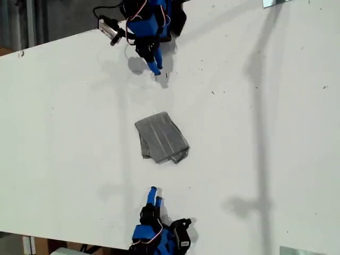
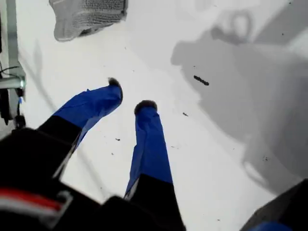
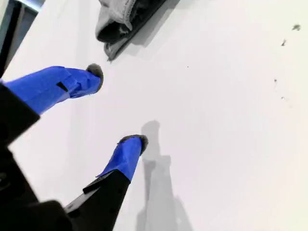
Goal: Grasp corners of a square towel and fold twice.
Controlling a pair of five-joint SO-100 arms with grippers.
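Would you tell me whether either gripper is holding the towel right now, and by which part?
Nothing is held: my first gripper and my second gripper are both open over bare table, apart from the folded towel.

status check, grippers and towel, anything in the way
My first gripper open, empty, over bare table. My second gripper open, empty. Towel folded small, lying between the arms, untouched. Nothing in the way.

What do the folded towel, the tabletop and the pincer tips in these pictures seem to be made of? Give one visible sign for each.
The towel: soft woven cloth, matt grey; it lies folded in limp layers, and the first wrist view shows a fine weave. The table: a hard, smooth white board, perhaps laminate or painted; it shows faint sheen, sharp shadows and small dark specks. The pincer fingertips: apparently rigid fingers wrapped in matt blue tape, with dark fuzzy ends.
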